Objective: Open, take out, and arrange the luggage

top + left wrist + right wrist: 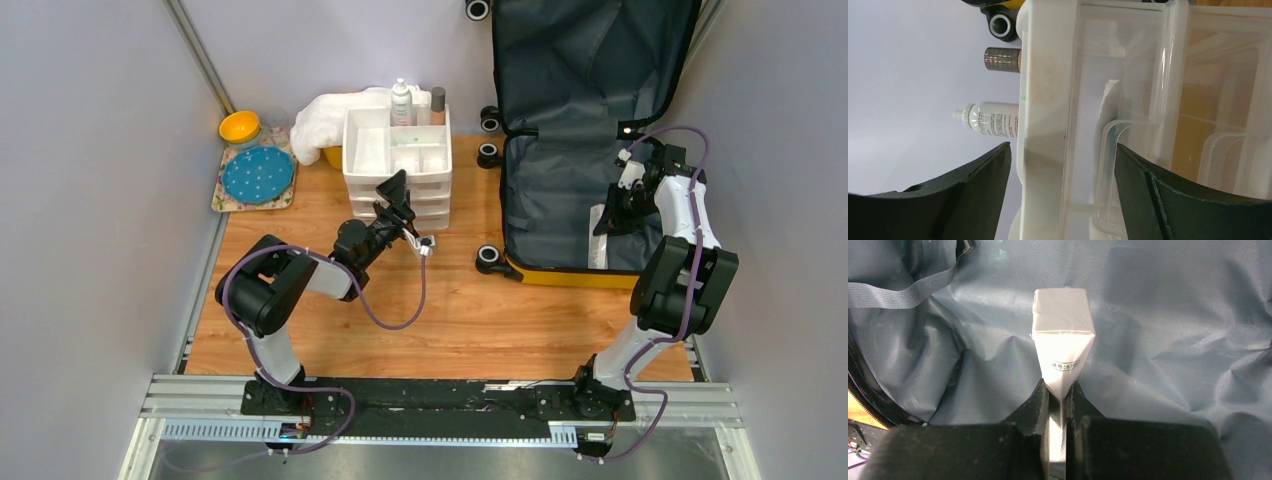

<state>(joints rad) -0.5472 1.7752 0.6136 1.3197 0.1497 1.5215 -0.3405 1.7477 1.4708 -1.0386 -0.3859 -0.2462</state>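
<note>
The luggage point(560, 273), a yellow hard-shell case, lies open at the right, its lid leaning up against the back wall. Dark grey lining point(1173, 340) fills both halves. My right gripper point(612, 215) reaches into the lower half and is shut on a white soft packet point(1063, 335), pinching its near end; the packet point(597, 250) stands over the lining. My left gripper point(398, 200) is open at the front of the white drawer organiser point(397, 165). In the left wrist view its fingers point(973, 190) straddle the organiser's top rim point(1045, 125) and a clear drawer handle point(1108, 150).
In the organiser's top stand a white bottle point(401, 103) and a brown-capped bottle point(437, 103), beside a white towel point(320, 118). A yellow bowl point(240, 126) and a blue plate point(257, 174) sit on a mat at the back left. An elastic strap point(898, 295) crosses the lining.
</note>
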